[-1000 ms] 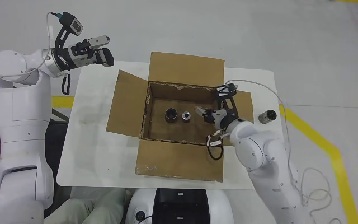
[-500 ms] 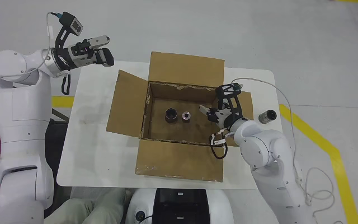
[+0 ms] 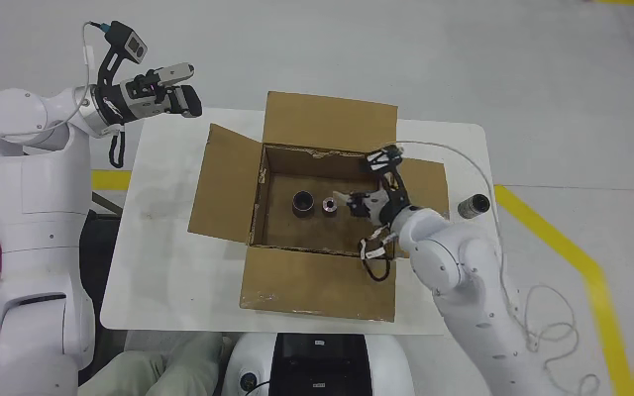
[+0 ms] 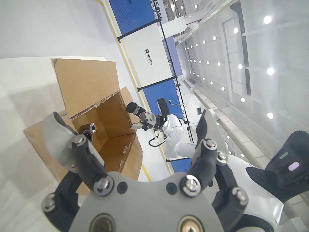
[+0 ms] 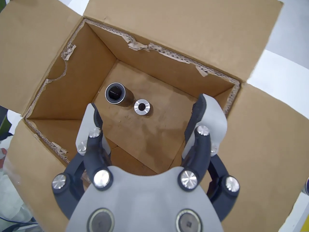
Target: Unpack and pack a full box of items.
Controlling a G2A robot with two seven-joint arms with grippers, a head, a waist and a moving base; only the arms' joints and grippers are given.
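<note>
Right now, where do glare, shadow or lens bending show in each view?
Left wrist view: ceiling lights flare, straight lines bow. Right wrist view: the box is shaded inside, yet the dark cylinder and silver cylinder gleam at their rims. Top view: even light, no glare on the table.

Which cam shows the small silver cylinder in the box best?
Right wrist view: it looks straight into the box, with the silver cylinder unblocked and its bore visible. Top view shows it tiny on the box floor. Left wrist view shows it distant and at an angle.
</note>
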